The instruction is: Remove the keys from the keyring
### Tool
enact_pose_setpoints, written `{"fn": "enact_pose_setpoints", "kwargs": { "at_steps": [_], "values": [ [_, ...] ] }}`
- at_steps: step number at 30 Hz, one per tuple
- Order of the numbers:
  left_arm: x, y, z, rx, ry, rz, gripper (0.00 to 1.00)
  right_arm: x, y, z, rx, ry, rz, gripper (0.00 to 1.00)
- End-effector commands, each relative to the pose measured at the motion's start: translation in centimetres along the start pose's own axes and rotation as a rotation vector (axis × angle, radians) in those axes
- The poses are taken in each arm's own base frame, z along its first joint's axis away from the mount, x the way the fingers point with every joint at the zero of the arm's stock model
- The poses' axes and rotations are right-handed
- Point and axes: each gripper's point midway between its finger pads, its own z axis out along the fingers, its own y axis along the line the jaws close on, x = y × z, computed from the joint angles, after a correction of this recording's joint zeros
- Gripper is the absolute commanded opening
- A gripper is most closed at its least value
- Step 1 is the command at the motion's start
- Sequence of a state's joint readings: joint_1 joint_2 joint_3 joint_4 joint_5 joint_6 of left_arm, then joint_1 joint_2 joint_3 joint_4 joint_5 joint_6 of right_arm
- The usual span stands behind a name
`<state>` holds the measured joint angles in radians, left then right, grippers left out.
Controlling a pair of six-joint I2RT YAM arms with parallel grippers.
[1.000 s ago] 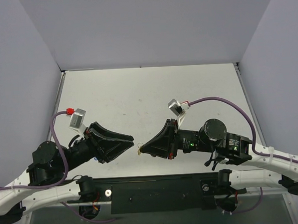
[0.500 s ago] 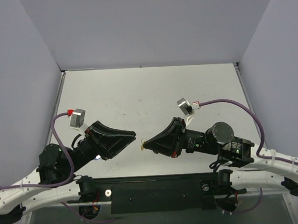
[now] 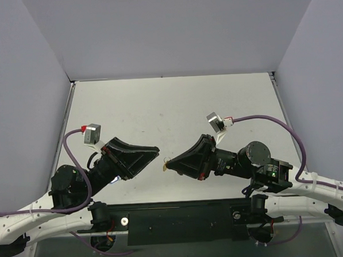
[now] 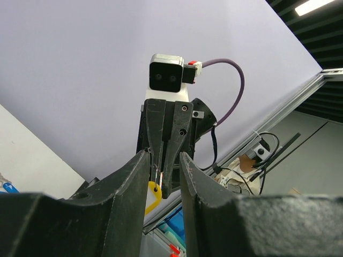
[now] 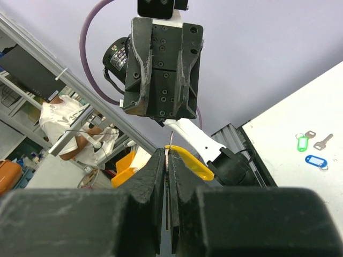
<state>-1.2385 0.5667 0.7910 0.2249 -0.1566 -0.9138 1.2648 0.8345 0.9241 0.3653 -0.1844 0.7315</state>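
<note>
I count two claws, tip to tip over the white counter's near half, away from its side edges. My right claw is pinched on one thin silver-grey metal key, seen edge-on. One oval yellow plastic keyring tag dangles from it. My left claw stands apart, just short of the key. One green tag, one blue tag and two loose silver keys lie together, well apart from the claws.

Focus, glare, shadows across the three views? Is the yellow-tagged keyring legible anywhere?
Top external: even light, soft shadows, sharp, but the yellow-tagged keyring is a speck. Left wrist: left gripper fingers near the lens dark and blurred, right gripper sharp, ceiling lamp blown out top right. Right wrist: right gripper fingers blurred, the keyring a soft yellow band.
</note>
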Motion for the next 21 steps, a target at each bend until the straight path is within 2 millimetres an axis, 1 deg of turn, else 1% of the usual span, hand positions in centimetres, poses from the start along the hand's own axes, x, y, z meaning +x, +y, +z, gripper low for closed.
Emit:
{"fn": "enact_pose_setpoints", "kwargs": {
  "at_steps": [1, 8, 14, 17, 21],
  "values": [
    [-0.4, -1.1, 0.3, 0.047, -0.022, -0.023, 0.38, -2.2, 1.6, -0.1, -0.055, -0.089, -0.015, 0.0],
    [0.4, -0.7, 0.6, 0.033, -0.001, -0.021, 0.38, -2.7, 1.8, -0.1, -0.057, -0.106, -0.015, 0.0],
    [1.0, -0.9, 0.9, 0.035, 0.02, -0.016, 0.38, -2.5, 1.6, 0.1, -0.052, -0.104, -0.015, 0.0],
    [1.5, -1.0, 1.1, 0.038, 0.038, -0.016, 0.37, -2.6, 1.6, 0.2, -0.051, -0.103, -0.015, 0.0],
    [2.0, -1.2, 1.3, 0.043, 0.046, -0.005, 0.34, -2.4, 1.5, 0.2, -0.048, -0.098, -0.015, 0.0]
  ]
}}
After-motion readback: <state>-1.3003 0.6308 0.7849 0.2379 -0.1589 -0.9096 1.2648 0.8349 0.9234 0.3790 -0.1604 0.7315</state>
